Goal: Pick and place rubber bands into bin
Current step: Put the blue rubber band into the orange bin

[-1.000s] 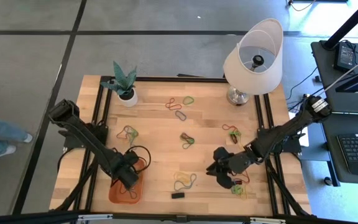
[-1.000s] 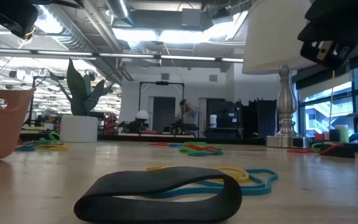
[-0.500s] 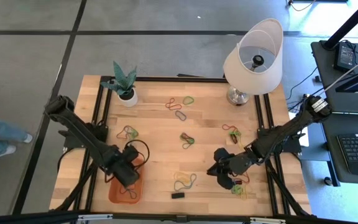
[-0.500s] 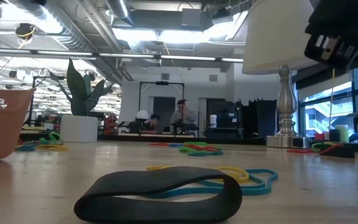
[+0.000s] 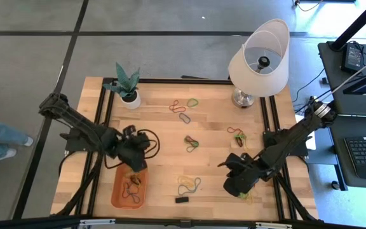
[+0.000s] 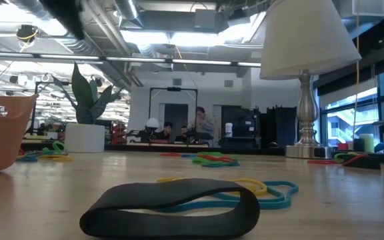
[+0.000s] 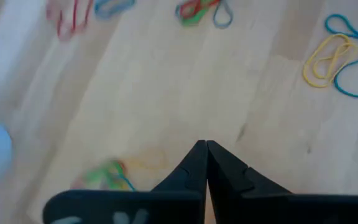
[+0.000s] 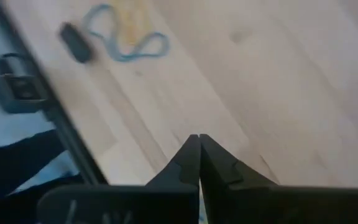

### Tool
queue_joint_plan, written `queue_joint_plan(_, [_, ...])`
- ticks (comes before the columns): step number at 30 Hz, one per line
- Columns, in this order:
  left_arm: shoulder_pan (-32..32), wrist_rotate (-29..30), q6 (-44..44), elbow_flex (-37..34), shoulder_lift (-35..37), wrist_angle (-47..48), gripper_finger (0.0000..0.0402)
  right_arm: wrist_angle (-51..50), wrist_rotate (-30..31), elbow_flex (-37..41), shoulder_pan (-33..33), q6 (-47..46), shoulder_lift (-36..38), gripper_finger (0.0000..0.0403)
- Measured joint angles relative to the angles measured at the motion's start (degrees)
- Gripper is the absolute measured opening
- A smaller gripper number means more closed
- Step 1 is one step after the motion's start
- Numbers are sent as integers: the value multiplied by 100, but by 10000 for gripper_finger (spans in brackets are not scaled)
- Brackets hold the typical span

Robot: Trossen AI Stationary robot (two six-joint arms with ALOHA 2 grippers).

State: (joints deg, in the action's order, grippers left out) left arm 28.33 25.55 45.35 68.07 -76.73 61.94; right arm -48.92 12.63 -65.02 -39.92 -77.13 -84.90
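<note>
Overhead and wrist views of a wooden table (image 5: 164, 146) with the sorting task under way, most of it not yet done. At the rear stand a lamp (image 5: 259, 60) and a potted plant (image 5: 127, 86). The bin (image 5: 129, 191), an orange tray, sits at the front edge on the left arm's side and already holds a few rubber bands (image 5: 132, 187), dark and orange loops lying on its floor. Many more bands are left loose on the wood: a red and green group near the rear centre (image 5: 184, 104), a grey loop just in front of it (image 5: 185, 117), a green tangle between plant and bin (image 5: 133, 135), a dark and green knot at mid-table (image 5: 191, 142), a red and green pair in front of the lamp (image 5: 236, 133), and a yellow and blue cluster (image 5: 188, 184) near the front, beside a wide black band (image 5: 181, 200). The left gripper (image 5: 138, 151) hangs just behind the bin, its fingers (image 7: 194, 171) pressed together on nothing. The right gripper (image 5: 237, 181) hovers over the front right of the table, its fingers (image 8: 191, 163) likewise together and empty; green and yellow bands (image 5: 246, 195) show just beside it.
</note>
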Motion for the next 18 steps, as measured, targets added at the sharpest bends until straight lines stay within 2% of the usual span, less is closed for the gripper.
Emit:
queue_joint_plan(4, [-501,-165,-1510,0,210,-337,1,-797,-520,-519,34,-624,-411,3])
queue_joint_plan(10, [-1310,-700,-3249,-54,694,-829,1,-910,-1222,-552,155,-1106,-948,6])
queue_joint_plan(18, [-2298,-1888,-4217,-989,1607,-1594,3,-945,-1815,-500,292,-1609,-1516,64])
